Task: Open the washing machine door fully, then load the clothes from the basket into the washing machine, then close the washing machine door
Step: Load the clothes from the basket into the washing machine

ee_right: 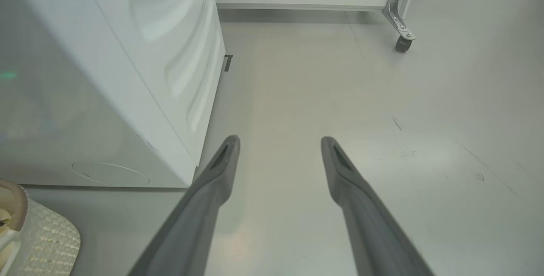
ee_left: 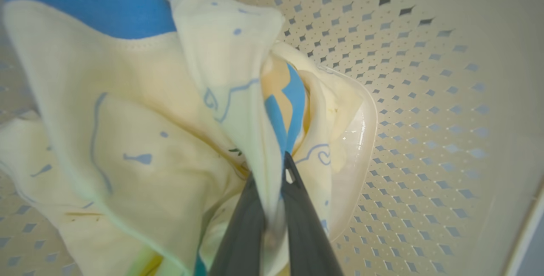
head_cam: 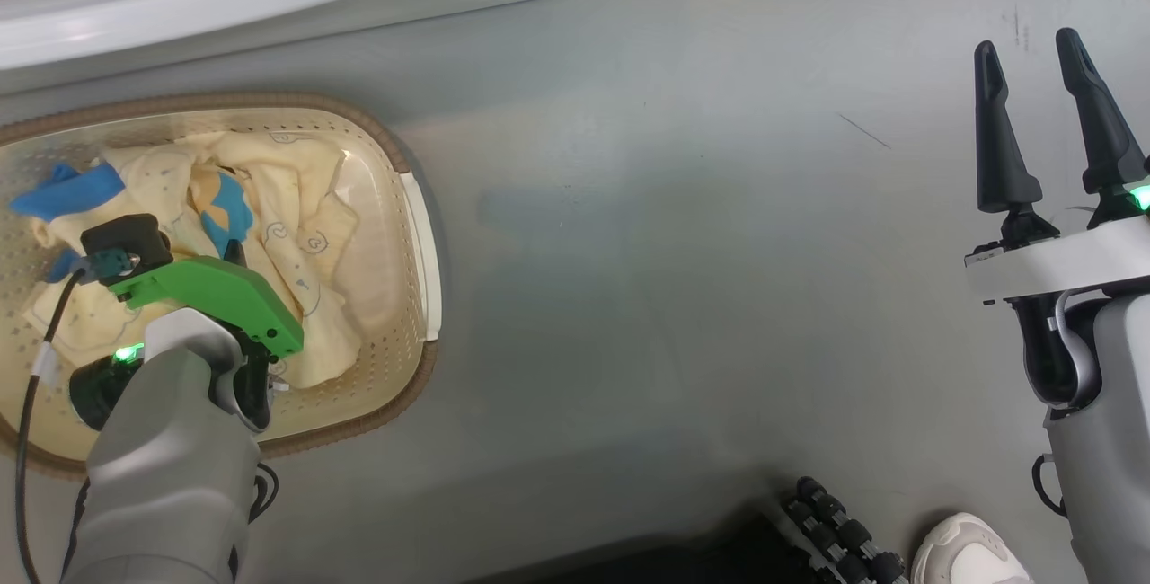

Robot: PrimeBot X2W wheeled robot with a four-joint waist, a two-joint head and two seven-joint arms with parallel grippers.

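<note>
Evidently loading has barely begun: the left tool (ee_left: 270, 170) is pinched on a fold of the clothes (ee_left: 127, 131), all lying in the basket (ee_left: 425, 97). The right tool (ee_right: 280, 142) hangs spread and empty beside the washing machine (ee_right: 140, 55). Carrying, dropping and shutting up remain.

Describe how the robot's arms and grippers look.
Both the left gripper and the right gripper have two long, dark, tapering fingers. The left arm is pale grey, with a bright green plate at its wrist, a small green light and a black cable. The right arm is pale grey, with a white crossbar below the fingers and a green light.
</note>
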